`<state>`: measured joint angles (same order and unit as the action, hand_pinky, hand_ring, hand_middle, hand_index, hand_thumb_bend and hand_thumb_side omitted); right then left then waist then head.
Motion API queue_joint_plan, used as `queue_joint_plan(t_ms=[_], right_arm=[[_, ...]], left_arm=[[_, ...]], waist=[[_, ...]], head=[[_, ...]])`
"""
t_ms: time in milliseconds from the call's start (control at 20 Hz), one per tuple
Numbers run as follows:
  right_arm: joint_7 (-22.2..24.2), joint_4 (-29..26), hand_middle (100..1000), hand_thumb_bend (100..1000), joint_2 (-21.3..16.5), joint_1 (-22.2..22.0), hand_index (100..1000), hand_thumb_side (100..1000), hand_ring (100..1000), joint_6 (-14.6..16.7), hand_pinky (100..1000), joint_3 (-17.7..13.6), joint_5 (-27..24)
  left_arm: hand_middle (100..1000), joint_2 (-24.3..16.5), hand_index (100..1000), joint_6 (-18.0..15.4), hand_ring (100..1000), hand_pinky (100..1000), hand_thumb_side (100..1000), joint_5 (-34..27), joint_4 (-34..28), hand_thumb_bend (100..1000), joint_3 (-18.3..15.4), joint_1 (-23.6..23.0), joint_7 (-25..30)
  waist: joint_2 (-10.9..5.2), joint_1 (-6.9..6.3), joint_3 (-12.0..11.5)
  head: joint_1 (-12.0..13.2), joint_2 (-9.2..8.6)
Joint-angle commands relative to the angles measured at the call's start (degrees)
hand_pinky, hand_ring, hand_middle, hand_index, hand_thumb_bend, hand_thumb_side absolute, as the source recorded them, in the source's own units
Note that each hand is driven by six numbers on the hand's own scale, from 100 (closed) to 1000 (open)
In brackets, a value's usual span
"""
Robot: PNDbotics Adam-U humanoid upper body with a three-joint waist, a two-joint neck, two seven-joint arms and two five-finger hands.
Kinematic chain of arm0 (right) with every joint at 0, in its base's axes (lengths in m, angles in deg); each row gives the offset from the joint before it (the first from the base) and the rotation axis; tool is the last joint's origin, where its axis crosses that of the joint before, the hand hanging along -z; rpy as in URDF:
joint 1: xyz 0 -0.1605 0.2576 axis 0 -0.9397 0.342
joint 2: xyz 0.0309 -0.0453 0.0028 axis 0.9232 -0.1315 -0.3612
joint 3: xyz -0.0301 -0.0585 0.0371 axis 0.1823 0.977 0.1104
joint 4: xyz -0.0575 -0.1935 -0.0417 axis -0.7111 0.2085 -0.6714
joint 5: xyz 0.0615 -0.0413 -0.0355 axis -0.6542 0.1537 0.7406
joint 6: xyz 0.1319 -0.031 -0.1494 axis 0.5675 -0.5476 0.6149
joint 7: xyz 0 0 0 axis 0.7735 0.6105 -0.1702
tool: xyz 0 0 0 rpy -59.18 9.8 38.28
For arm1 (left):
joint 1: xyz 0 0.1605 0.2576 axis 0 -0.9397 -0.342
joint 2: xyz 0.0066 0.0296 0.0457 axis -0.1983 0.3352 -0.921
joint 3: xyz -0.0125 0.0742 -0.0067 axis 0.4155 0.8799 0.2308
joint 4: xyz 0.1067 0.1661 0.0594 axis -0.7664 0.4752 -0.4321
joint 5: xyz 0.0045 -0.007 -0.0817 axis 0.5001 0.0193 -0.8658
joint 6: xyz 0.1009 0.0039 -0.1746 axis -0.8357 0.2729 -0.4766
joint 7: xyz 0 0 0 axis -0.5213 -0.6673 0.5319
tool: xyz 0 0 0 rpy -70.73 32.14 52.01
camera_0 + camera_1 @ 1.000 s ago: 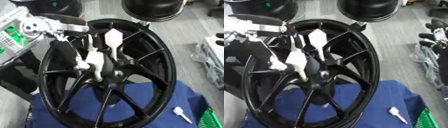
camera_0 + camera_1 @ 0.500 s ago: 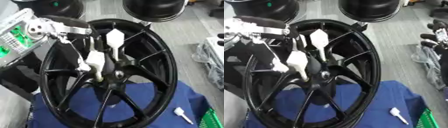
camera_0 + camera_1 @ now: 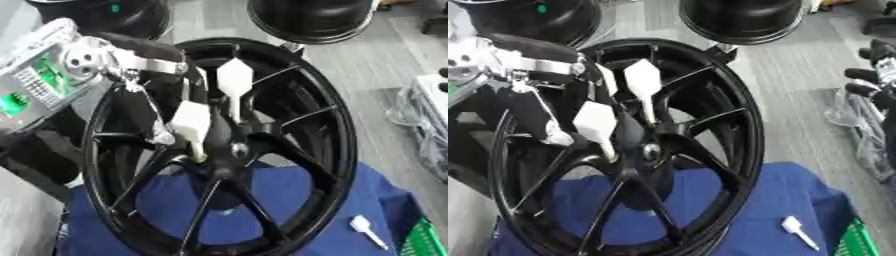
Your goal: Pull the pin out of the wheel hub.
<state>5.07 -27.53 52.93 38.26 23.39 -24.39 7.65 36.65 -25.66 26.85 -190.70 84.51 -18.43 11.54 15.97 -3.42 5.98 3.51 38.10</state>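
A black alloy wheel [image 3: 219, 150] lies face up on a blue cloth [image 3: 289, 200], its spokes meeting at the wheel hub [image 3: 234, 149] in the middle of the view. Three white pins with flat, paddle-like heads stick out of the hub: the upper pin [image 3: 234, 82] rises toward the far rim, the lower-left pin [image 3: 191, 122] leans out to the left, and another is partly hidden behind the left hand's fingers. A fourth white pin [image 3: 367, 231] lies loose on the cloth at the near right, well apart from the wheel. The left hand [image 3: 153, 107] comes in from the upper left across the rim, its dark fingers reaching down just beside the head of the lower-left pin; whether they are closed on it or only near it cannot be told. The right hand is at the right edge of the view. The pins look like light, stiff plastic, so the broad flat head seems the natural place to pinch, drawing straight along the shaft, since a sideways tug might bind it in its hole. The wheel looks heavy enough to stay put.
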Motion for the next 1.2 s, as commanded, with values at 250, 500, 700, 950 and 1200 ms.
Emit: queue_joint_plan(t_ms=[250, 500, 700, 950, 1200], right_arm=[[0.22, -0.45, 853, 100, -1.56, 0.81, 905, 771, 790, 0.19, 782, -0.22, -0.1], [0.2, -0.45, 853, 100, -1.55, 0.88, 905, 772, 791, 0.18, 782, -0.25, -0.13], [0.16, -0.45, 853, 100, -1.56, 0.89, 906, 772, 791, 0.2, 782, -0.28, -0.2], [0.15, -0.43, 853, 100, -1.64, 0.83, 906, 772, 791, 0.19, 782, -0.28, -0.21], [0.14, -0.41, 853, 100, -1.75, 0.75, 906, 774, 792, 0.17, 783, -0.27, -0.17]], left_arm=[[627, -0.08, 711, 3.14, 590, 572, 121, 1.33, 1.04, 357, -0.01, 0.83, 3.78], [587, 0.24, 671, 3.2, 553, 540, 100, 1.54, 1.44, 330, 0.14, 0.84, 3.33], [544, 0.31, 625, 2.76, 514, 505, 100, 1.44, 1.43, 316, 0.34, 0.8, 3.8], [457, 0.2, 525, 2.14, 429, 425, 100, 1.77, 0.82, 293, 0.26, 0.83, 3.91], [424, -0.25, 492, 1.39, 396, 404, 100, 2.56, -0.36, 292, -0.02, 0.77, 3.84]], waist=[[-1.06, 0.13, 0.2], [-1.04, 0.12, 0.26], [-1.06, 0.11, 0.25], [-1.1, 0.1, 0.17], [-1.12, 0.05, 0.09]], head=[[0.34, -0.77], [0.43, -0.72], [0.52, -0.73], [0.55, -0.74], [0.6, -0.75]])
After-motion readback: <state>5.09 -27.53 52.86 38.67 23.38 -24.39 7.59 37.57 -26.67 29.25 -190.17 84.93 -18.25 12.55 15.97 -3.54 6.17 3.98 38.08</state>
